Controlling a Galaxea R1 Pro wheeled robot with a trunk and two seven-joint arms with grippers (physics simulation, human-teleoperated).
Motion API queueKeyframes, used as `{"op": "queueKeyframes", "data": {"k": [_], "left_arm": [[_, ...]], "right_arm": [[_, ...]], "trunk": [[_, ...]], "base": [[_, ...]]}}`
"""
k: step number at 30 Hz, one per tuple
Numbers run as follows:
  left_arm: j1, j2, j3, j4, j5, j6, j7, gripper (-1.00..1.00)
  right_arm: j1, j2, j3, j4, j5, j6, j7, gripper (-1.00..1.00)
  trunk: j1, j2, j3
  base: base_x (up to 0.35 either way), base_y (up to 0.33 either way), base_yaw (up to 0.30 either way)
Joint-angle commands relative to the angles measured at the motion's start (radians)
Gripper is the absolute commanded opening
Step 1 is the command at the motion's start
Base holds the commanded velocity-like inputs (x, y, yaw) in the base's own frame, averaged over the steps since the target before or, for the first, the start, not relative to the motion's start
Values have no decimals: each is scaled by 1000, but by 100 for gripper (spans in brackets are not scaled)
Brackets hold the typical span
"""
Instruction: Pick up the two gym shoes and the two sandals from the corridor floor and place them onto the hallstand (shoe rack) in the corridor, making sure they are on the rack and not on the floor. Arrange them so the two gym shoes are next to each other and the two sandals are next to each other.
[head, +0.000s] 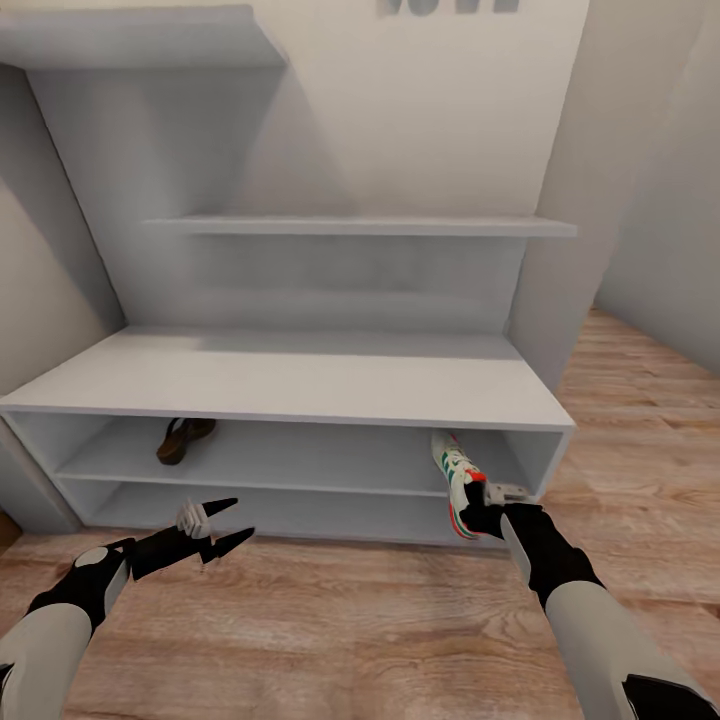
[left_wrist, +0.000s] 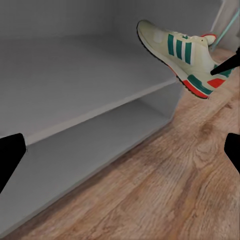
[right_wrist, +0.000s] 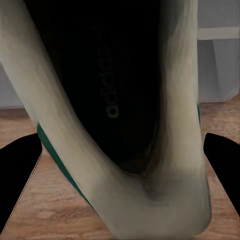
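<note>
Sneaker (head: 455, 478): clamped at the heel in the right claw (head: 484, 512), toe inside the shoe rack's (head: 300, 385) upper slot. Sandal (head: 183, 438): same slot, left end, partly hidden under the top board. Left claw (head: 228, 524): fingers apart, nothing between them, above the floor (head: 350, 620)

1. Soft, even, shadow-poor rendered light; no glare.
2. The hallstand (head: 300, 385) slots sit dimmer, in gentle shade.
3. The gym shoe (right_wrist: 115, 100) interior appears near black, its close surfaces smeared and blurry.

matt grey hallstand (head: 300, 385), wood-grain floor (head: 380, 620)
</note>
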Motion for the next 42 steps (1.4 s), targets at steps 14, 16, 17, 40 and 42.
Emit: {"op": "queueKeyframes", "data": {"k": [14, 16, 17, 40, 42], "left_arm": [[-1, -3, -6, 1, -10, -5, -4, 100], [-1, -12, -39, 1, -10, -5, -4, 100], [-1, -16, -68, 3, -10, -6, -4, 100], [-1, -65, -353, 49, -9, -55, -4, 100], [-1, -65, -353, 49, -9, -55, -4, 100]], "right_arm": [[0, 1, -4, -2, 9, 5, 8, -100], [0, 1, -4, -2, 9, 5, 8, -100], [0, 1, -4, -2, 9, 5, 8, -100], [0, 4, -4, -2, 9, 4, 8, -100], [0, 4, -4, -2, 9, 5, 8, -100]], "trunk": [[0, 0, -1], [0, 0, -1], [0, 0, -1], [0, 0, -1], [0, 0, -1]], "base": [[181, 0, 0], [42, 0, 0], [163, 0, 0], [113, 20, 0], [26, 9, 0]]}}
